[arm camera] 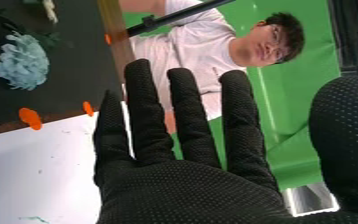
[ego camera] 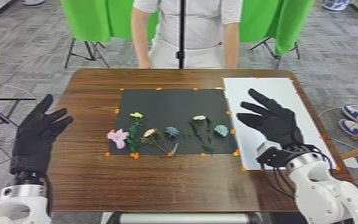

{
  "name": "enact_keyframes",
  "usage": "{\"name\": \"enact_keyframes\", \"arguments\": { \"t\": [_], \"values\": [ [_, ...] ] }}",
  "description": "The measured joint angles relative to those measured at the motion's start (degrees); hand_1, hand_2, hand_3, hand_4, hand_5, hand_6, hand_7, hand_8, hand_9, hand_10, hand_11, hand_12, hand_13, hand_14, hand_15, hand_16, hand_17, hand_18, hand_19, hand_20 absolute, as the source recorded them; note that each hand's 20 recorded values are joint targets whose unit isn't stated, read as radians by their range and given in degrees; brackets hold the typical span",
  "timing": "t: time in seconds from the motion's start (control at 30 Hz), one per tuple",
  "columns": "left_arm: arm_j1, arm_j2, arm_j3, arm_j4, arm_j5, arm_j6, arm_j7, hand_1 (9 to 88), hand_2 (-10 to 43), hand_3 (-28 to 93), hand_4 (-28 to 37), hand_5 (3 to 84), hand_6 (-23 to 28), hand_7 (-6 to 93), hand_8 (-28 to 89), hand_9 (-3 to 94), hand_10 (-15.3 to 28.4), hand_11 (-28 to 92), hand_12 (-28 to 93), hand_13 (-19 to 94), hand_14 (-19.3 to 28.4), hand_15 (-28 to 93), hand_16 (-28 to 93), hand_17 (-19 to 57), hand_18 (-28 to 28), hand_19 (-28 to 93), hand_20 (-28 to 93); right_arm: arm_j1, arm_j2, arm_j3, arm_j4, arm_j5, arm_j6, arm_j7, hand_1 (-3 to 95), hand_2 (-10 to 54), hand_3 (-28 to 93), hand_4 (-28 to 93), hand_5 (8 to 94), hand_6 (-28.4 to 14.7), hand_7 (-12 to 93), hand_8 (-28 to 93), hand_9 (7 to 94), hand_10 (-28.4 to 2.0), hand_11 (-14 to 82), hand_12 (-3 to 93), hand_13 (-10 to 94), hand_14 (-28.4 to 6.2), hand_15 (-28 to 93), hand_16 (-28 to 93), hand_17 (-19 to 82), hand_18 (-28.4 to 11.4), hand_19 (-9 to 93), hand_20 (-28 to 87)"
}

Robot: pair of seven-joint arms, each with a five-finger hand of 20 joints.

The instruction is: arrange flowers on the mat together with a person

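Between placements, with the next pick-up to choose

The arranging step seems paused, or perhaps finished. On the dark mat, towards the desk's near edge, lies a loose row: from the left, a pink flower, a pale yellow flower, a peach bud, a blue-grey flower, a cream flower and a pale blue flower.

The right robot hand is above the white sheet by the desk's right edge, its fingers straight and spread, grasping nothing. The left robot hand is relaxed and empty too, at the desk's left edge.

If the row needs adjusting, the right robot hand should move left over the mat, lower and pinch one stem lightly. The pale blue flower is its nearest candidate (though whether it needs moving, I cannot tell). Closing too wide around the cream flower's stem could drag its neighbour along, so a narrow pinch and a straight lift would suit best
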Motion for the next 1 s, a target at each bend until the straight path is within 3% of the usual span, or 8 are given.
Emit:
{"name": "enact_keyframes", "arguments": {
  "t": [0.6, 1.0],
  "values": [
    [0.30, 0.23, -0.08, -0.02, -0.09, 0.07, -0.09, 21.6, 3.9, 80, -28.3, 32.6, 3.9, 8.6, -8, 34.3, 17.4, 24, 10, 24, 24.0, 50, -8, -8.1, 21.2, 46, 17, -0.32, -0.16, 0.01, -0.02, -0.08, -0.37, 0.45, 15.5, 4.0, 82, -27, 39.1, 3.9, 14, -12, 41.1, -13.9, 11.9, 15.2, 29, -19.1, 41, 14, 0, -18.3, 40, 23],
    [0.38, 0.56, 0.06, -0.02, -0.47, 0.22, 0.56, 21.6, 3.9, 80, -28.3, 32.6, 3.9, 8.6, -8, 34.3, 17.3, 24, 10, 24, 24.1, 50, -8, -8.0, 21.3, 46, 17, -0.35, -0.25, 0.10, -0.01, -0.16, -0.81, 0.30, 15.5, 3.9, 82, -27, 39.2, 3.9, 14, -12, 41.2, -13.9, 11.9, 15.2, 29, -19.1, 41, 14, 0, -18.2, 40, 23]
  ]
}}
